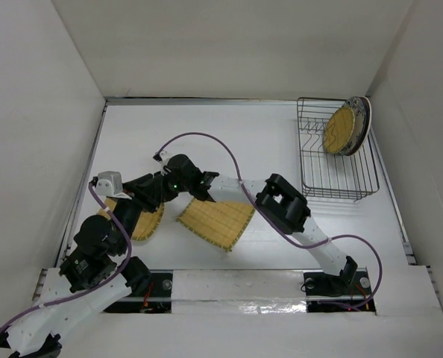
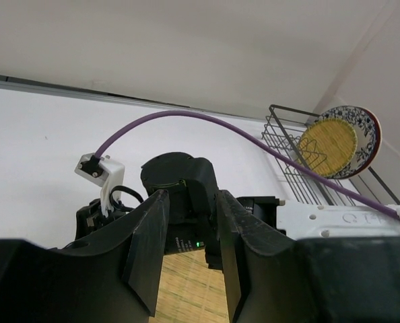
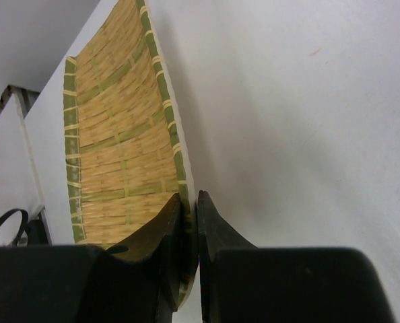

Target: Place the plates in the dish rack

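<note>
you've got a white table (image 1: 281,149) filling the middle of the overhead view, boxed in by plain white walls: a back wall (image 1: 236,45) at 12 o'clock, a left wall (image 1: 27,119) at 9, a right wall (image 1: 430,127) at 3. a thin dark seam (image 1: 199,99) runs where table meets back wall. at 6 o'clock a white ledge (image 1: 236,283) carries a strip of crinkled silver tape (image 1: 236,308).

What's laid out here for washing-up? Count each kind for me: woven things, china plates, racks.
Round woven disc: 1
Square woven mats, one pinched in the right gripper: 2
Patterned plate, behind the disc in the rack (I can make out only one): 1
Black wire dish rack: 1
Total: 5
</note>
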